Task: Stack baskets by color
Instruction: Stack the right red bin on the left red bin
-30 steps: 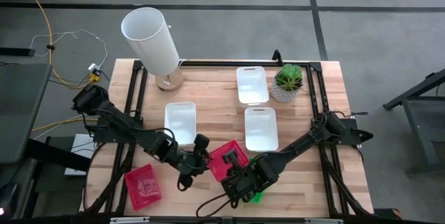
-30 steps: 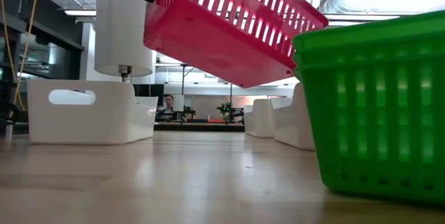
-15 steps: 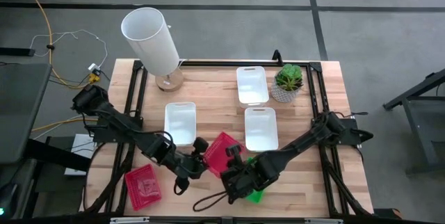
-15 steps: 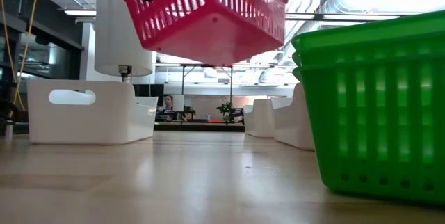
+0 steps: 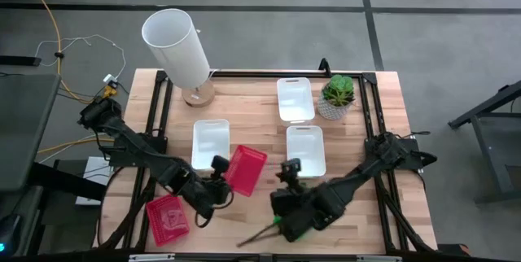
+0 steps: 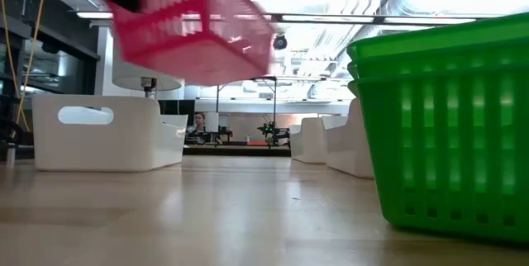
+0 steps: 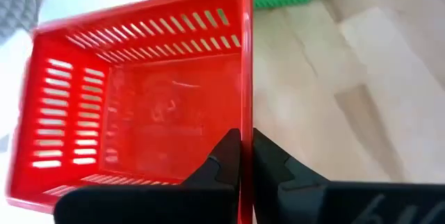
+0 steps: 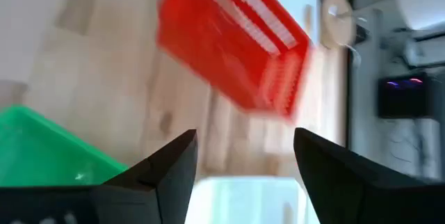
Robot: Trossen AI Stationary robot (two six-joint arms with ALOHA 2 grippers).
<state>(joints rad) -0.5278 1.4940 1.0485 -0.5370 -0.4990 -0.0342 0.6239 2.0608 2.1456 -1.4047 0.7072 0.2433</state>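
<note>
I see a table (image 5: pixel 244 91) of pale wood planks with visible grain and a soft satin sheen in the low view. The red basket (image 7: pixel 139 106) looks like thin moulded plastic, slotted sides, slightly glossy floor. The green baskets (image 6: pixel 446 125) are the same sort of slotted plastic, faintly translucent. The white baskets (image 5: pixel 295 99) are smooth opaque plastic, matt to my eye. My left gripper (image 7: pixel 245 156) shows matt black fingers (image 7: pixel 271 161), hard plastic or coated metal, I cannot tell which. The white cylinder (image 5: pixel 175 46) looks smooth and matt.
</note>
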